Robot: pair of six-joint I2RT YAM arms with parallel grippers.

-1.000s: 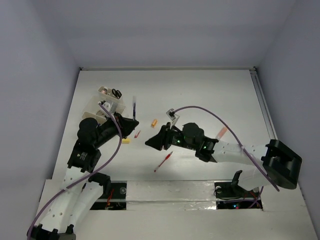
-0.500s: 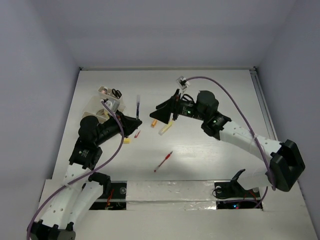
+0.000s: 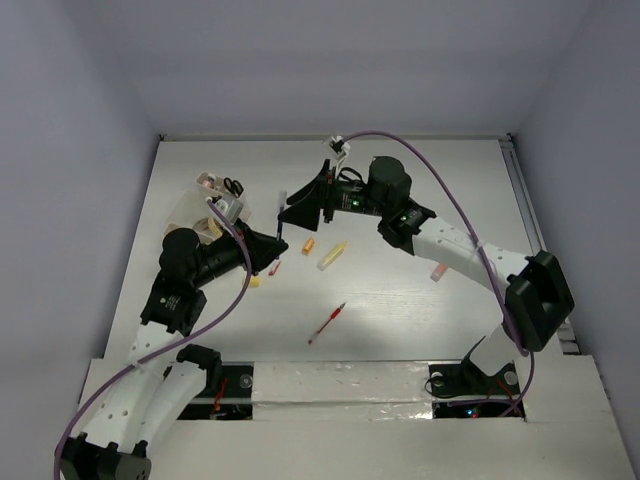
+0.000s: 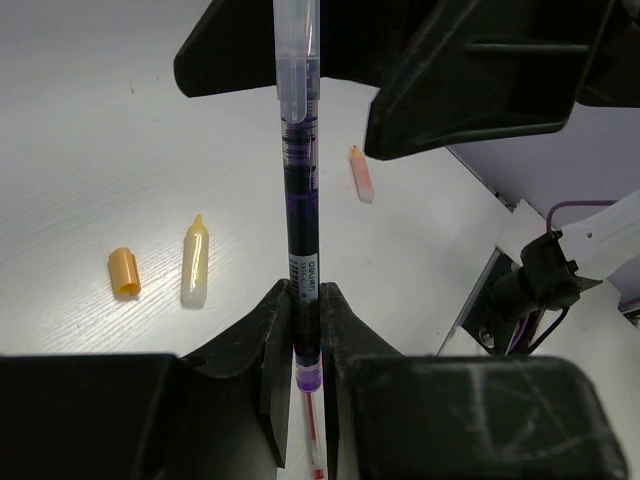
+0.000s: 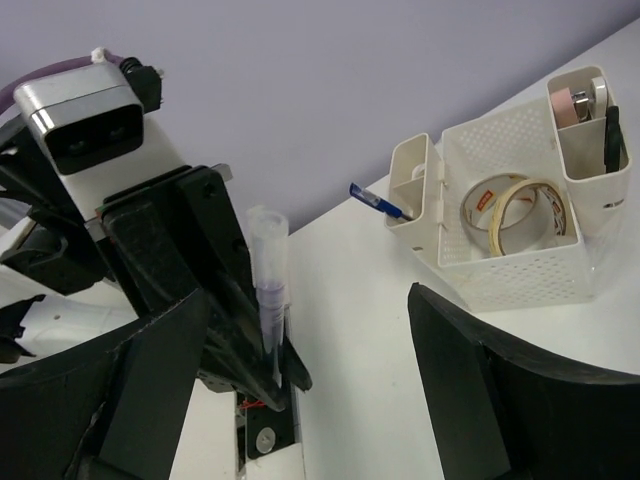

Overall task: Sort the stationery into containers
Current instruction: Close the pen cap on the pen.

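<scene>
**Both arms meet near table centre, left clamped, right spread**

From the top view, my left arm point(image 3: 175, 285) climbs from its base at 7 o'clock, bends at the elbow and points its forearm toward 3 o'clock. The left gripper point(image 3: 268, 249) has its fingers pinched tight on the lower barrel of a pen point(image 4: 302, 190), which stands up straight out of them.

My right arm point(image 3: 470, 255) rises from its base at 5 o'clock and stretches long toward 10 o'clock, with its wrist far out and turned to face 9 o'clock. The right gripper point(image 3: 285, 212) sits just at 12 o'clock of the left one. Its fingers are spread wide on either side of the pen's upper end. I can't tell whether either finger touches it.
</scene>
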